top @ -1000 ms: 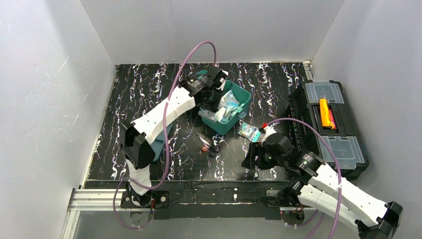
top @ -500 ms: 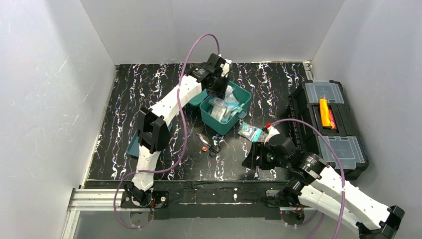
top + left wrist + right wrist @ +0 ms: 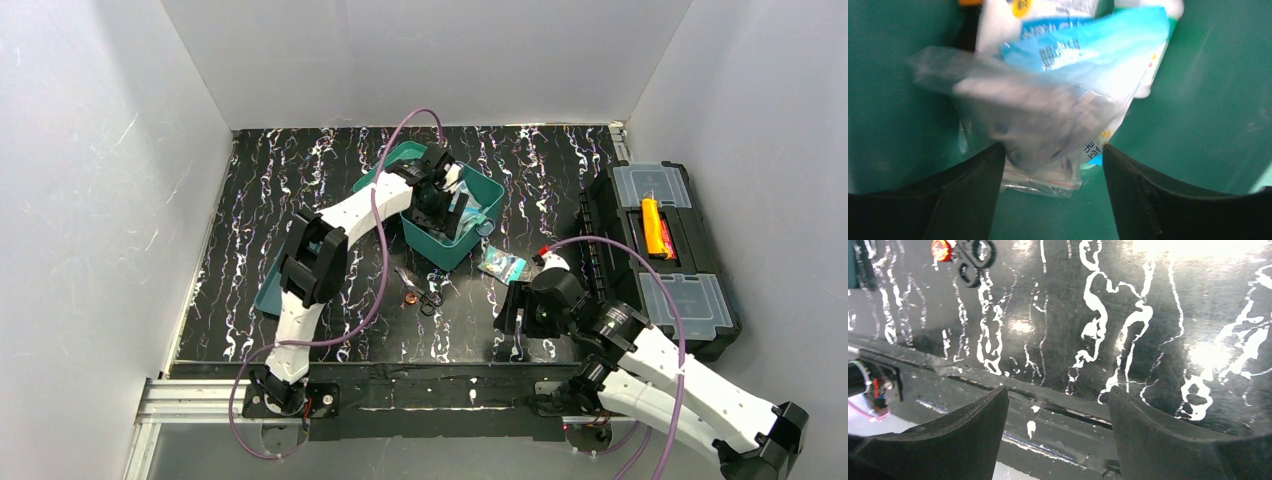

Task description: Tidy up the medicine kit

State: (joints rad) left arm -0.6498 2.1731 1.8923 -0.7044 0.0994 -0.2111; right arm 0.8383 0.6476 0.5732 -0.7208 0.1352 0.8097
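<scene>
The teal medicine kit point(image 3: 447, 256) stands open at mid-table, its lid point(image 3: 392, 161) tipped back. My left gripper point(image 3: 437, 205) reaches down inside it. In the left wrist view its jaws point(image 3: 1053, 150) are open, and a clear zip bag point(image 3: 1038, 110) lies blurred just beyond the fingertips on the kit's teal floor point(image 3: 1208, 100), over blue-and-white packets point(image 3: 1088, 45). My right gripper point(image 3: 512, 318) hovers low near the table's front edge, open and empty point(image 3: 1058, 395). A small blue packet point(image 3: 497, 265) lies on the table beside the kit.
Black scissors point(image 3: 428, 296) with a red-tipped item point(image 3: 410, 297) lie in front of the kit, also at the right wrist view's top left point(image 3: 973, 260). A black toolbox point(image 3: 665, 250) stands at the right. A teal tray point(image 3: 268, 297) sits by the left arm.
My left gripper dropped into the kit and opened, letting go of the clear bag. The right gripper stayed near the front edge and widened a little.
</scene>
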